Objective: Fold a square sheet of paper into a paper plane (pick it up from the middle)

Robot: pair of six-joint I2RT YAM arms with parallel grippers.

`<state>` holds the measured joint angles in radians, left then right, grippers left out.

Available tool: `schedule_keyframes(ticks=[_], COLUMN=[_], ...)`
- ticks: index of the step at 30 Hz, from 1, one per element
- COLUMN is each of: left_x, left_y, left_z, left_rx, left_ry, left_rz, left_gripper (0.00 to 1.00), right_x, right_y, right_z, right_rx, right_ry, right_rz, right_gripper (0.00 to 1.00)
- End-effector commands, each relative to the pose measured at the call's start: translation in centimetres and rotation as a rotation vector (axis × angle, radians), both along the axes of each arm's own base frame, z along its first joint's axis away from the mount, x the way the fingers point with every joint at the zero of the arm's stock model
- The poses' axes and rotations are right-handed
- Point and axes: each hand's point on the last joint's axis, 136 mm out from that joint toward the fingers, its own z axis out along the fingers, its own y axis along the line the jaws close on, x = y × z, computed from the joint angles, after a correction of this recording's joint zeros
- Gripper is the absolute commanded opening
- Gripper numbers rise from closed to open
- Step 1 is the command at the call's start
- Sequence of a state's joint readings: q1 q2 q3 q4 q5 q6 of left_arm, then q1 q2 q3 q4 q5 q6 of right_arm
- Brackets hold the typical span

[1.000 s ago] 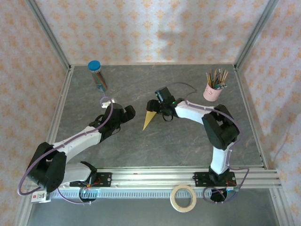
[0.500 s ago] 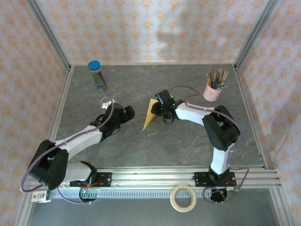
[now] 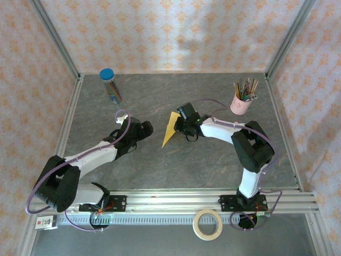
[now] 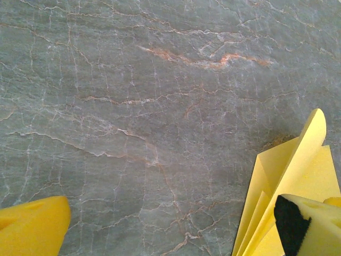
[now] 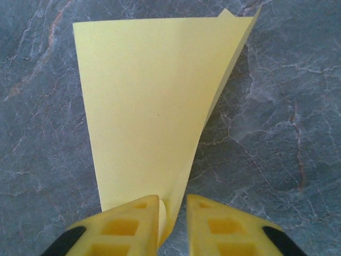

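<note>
The square sheet of paper is folded into a narrow yellow paper plane, lying mid-table with its point toward the near side. My right gripper reaches it from the right. In the right wrist view the paper plane fans out ahead, and its folded edge is pinched between the fingers of my right gripper, whose jaws are drawn close together. My left gripper hovers just left of the paper, wide open. In the left wrist view the paper plane stands beside the right fingertip, and my left gripper holds nothing.
A blue-capped tube of pens stands at the back left. A pink cup of pencils is at the back right. A roll of tape lies in front of the rail. Patterned walls close three sides.
My right gripper has closed from wide open down onto the paper's edge. The plane stayed in the same place. The left arm barely moved.
</note>
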<state>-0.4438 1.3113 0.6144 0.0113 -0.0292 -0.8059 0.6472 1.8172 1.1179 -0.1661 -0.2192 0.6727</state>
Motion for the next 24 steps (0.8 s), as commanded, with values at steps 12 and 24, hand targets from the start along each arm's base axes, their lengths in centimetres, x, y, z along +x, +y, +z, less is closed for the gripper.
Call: schedule_keyframes(ticks=[12,24], left_x=[0.5,-0.4], left_y=[1.8,4.6], left_z=[2.1,4.9], left_rx=[-0.047,-0.092], left_ry=[-0.052,-0.159], left_rz=[0.096,0.222], left_gripper=[0.99,0.96], right_x=[1.8,-0.9], right_y=[1.7,6.8], right_z=[7.1,10.4], right_rx=[0.074,0.398], right_ry=[-0.200,-0.273], right_rz=[0.092,0.431], right_gripper=[0.05,0.04])
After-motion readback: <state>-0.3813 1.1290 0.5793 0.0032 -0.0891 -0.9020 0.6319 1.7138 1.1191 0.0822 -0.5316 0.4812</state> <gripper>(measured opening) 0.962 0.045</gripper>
